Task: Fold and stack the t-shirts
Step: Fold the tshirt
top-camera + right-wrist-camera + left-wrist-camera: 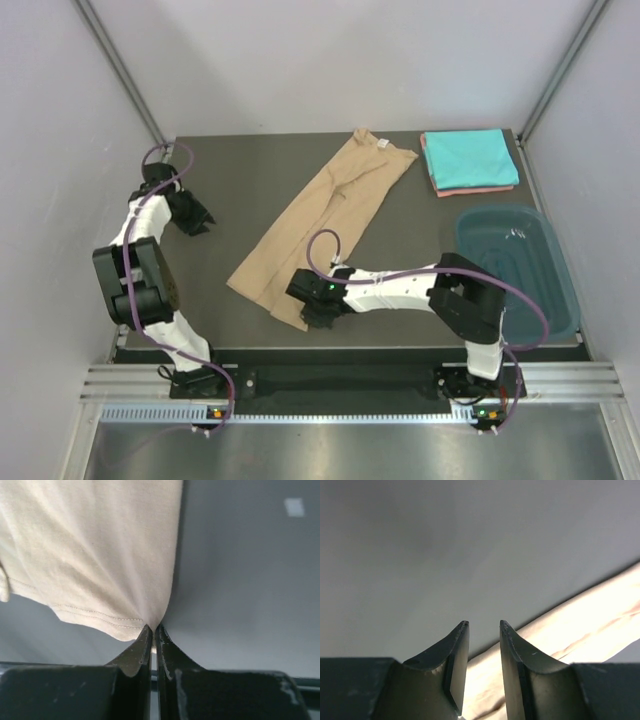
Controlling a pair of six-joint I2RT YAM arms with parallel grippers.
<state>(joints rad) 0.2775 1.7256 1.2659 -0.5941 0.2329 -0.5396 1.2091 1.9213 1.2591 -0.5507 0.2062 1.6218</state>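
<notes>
The tan t-shirt [320, 215] lies folded lengthwise as a long strip running diagonally from the back middle of the table to the front. My right gripper [308, 312] is shut on its near hem corner [150, 622], and the cloth pulls into a pinch at the fingertips. My left gripper [200, 222] is open and empty at the left of the table, apart from the shirt; the tan cloth [580, 625] shows beyond its fingers. A folded turquoise t-shirt [468, 158] lies on a folded salmon-pink t-shirt [480, 190] at the back right.
A dark teal plastic tub [518, 268] stands at the right edge of the table, close to my right arm's elbow. Grey walls close in the table on the left, back and right.
</notes>
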